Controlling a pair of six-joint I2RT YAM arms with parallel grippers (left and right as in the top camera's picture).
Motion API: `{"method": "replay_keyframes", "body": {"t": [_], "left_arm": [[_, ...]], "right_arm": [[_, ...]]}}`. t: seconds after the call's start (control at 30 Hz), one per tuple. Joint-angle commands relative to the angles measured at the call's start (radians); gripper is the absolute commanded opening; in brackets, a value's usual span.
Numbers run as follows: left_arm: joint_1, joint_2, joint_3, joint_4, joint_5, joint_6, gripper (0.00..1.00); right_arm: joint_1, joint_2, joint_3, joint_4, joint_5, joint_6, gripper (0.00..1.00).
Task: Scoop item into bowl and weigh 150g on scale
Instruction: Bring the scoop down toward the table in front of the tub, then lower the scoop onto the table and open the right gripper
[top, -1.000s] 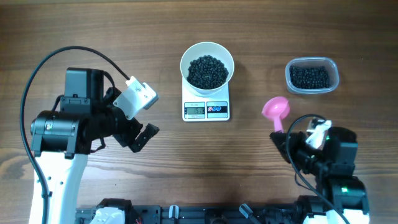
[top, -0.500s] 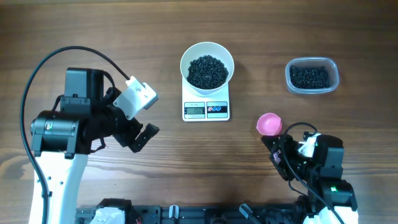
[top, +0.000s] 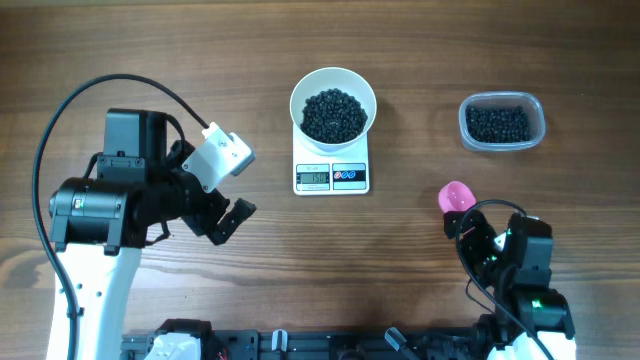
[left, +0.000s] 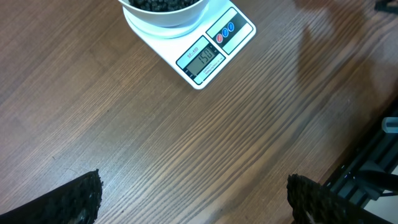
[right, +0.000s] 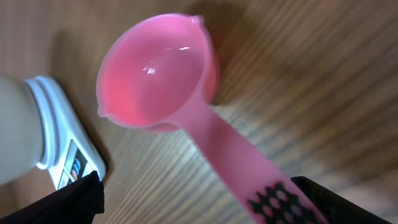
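Observation:
The white bowl (top: 333, 90) holds a heap of black beans (top: 334, 114) and stands on the white scale (top: 332, 176), whose display (left: 201, 60) reads 150. More beans lie in a clear tub (top: 502, 122) at the far right. An empty pink scoop (top: 456, 197) lies on the table with its cup pointing away from my right gripper (top: 472, 228). In the right wrist view the scoop's handle (right: 236, 158) runs between the wide open jaws of the right gripper (right: 199, 205), close to the right finger. My left gripper (top: 226, 205) hovers open over bare wood, left of the scale.
The table is dark wood. A black rail (top: 330, 345) runs along the front edge between the two arm bases. A black cable (top: 120, 85) loops over the left arm. The scale's edge (right: 62, 149) shows at the left in the right wrist view.
My right gripper went from shut on the scoop's handle to wide open, and the scoop now rests on the table slightly nearer the front. The left arm is unchanged.

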Motion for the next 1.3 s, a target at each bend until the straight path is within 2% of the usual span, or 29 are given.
{"method": "replay_keyframes", "body": {"t": [0.0,0.03,0.13,0.33,0.5,0.6,0.67,0.73,0.8,0.87,0.97,1.03,1.1,1.17,1.27], "left_arm": [[0.008,-0.009,0.006,0.0,0.023,-0.003,1.0],[0.008,-0.009,0.006,0.0,0.023,-0.003,1.0],[0.008,-0.009,0.006,0.0,0.023,-0.003,1.0],[0.008,-0.009,0.006,0.0,0.023,-0.003,1.0],[0.008,-0.009,0.006,0.0,0.023,-0.003,1.0],[0.008,-0.009,0.006,0.0,0.023,-0.003,1.0],[0.008,-0.009,0.006,0.0,0.023,-0.002,1.0],[0.008,-0.009,0.006,0.0,0.023,-0.003,1.0],[0.008,-0.009,0.006,0.0,0.023,-0.003,1.0],[0.008,-0.009,0.006,0.0,0.023,-0.003,1.0],[0.008,-0.009,0.006,0.0,0.023,-0.003,1.0],[0.008,-0.009,0.006,0.0,0.023,-0.003,1.0],[0.008,-0.009,0.006,0.0,0.023,-0.003,1.0],[0.008,-0.009,0.006,0.0,0.023,-0.003,1.0],[0.008,-0.009,0.006,0.0,0.023,-0.003,1.0]], "right_arm": [[0.003,-0.007,-0.001,0.058,-0.149,-0.195,1.0],[0.003,-0.007,-0.001,0.063,-0.227,-0.202,1.0],[0.003,-0.007,-0.001,0.064,-0.285,-0.172,0.99],[0.003,-0.007,-0.001,0.046,-0.27,0.024,1.0],[0.003,-0.006,-0.001,-0.034,-0.188,0.053,1.0],[0.002,-0.001,-0.001,-0.063,-0.259,0.072,1.0],[0.002,-0.001,-0.001,-0.027,-0.35,0.091,1.0],[0.002,-0.001,-0.001,0.014,-0.341,0.114,1.0],[0.002,-0.001,-0.001,0.037,-0.29,0.202,1.0],[0.002,-0.001,-0.001,0.042,-0.356,0.287,1.0],[0.003,-0.001,-0.001,-0.023,-0.422,0.22,1.0],[0.003,0.004,-0.002,-0.098,-0.364,0.191,1.0],[0.001,0.011,-0.001,-0.105,-0.446,0.249,1.0],[0.002,0.012,0.0,-0.092,-0.521,0.37,1.0],[0.003,0.013,-0.001,-0.092,-0.429,0.479,1.0]]}}
